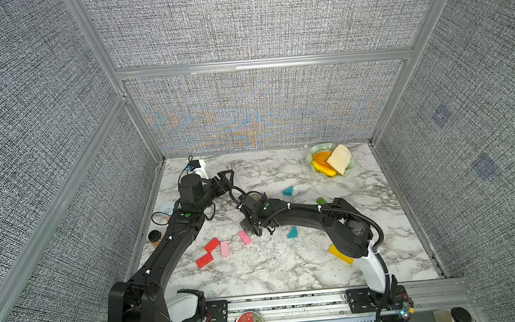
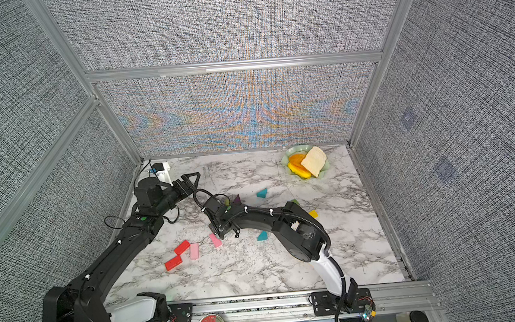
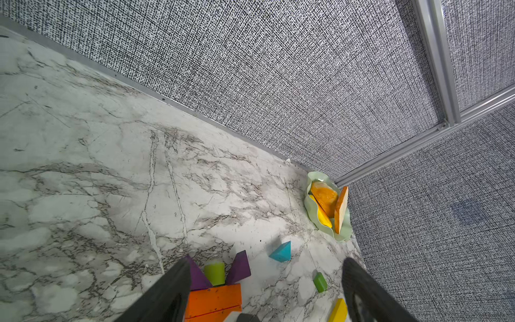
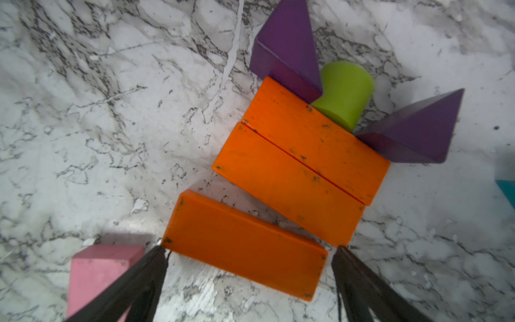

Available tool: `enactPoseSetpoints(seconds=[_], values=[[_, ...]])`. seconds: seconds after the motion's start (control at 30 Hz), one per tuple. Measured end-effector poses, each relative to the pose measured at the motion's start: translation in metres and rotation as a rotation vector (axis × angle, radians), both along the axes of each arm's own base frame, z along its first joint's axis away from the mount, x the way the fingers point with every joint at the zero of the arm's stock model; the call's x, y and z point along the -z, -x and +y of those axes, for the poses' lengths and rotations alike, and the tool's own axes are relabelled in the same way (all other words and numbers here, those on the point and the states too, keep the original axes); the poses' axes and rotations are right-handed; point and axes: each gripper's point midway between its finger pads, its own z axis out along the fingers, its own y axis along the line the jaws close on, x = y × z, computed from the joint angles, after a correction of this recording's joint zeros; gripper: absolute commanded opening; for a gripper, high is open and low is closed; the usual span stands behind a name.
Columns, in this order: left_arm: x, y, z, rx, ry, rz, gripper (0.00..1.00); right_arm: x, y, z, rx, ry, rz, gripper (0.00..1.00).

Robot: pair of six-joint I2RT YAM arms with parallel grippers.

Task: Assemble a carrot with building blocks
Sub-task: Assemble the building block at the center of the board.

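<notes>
Scuffed orange bars (image 4: 287,189), veined marble tabletop (image 4: 111,139)

The marble worktop (image 1: 290,269) carried orange bars (image 4: 292,167), red bars (image 1: 211,245), pink bars (image 1: 224,248), purple triangles (image 4: 287,47), teal triangles (image 1: 288,191) and a green dish (image 1: 313,150) in its far-right corner.

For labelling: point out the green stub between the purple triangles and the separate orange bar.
green stub (image 4: 344,94), right wrist view, curved side
separate orange bar (image 4: 245,242), right wrist view, top face
</notes>
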Motion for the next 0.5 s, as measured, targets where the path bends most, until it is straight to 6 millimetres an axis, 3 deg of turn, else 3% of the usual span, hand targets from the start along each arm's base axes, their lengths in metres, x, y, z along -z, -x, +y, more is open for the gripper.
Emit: enactPoseSetpoints(seconds=[0.5], values=[[0.0, 0.0, 0.0001, 0.0, 0.0, 0.0, 0.86, 0.0051, -0.0044, 0.0055, 0.004, 0.017, -0.02, 0.99]])
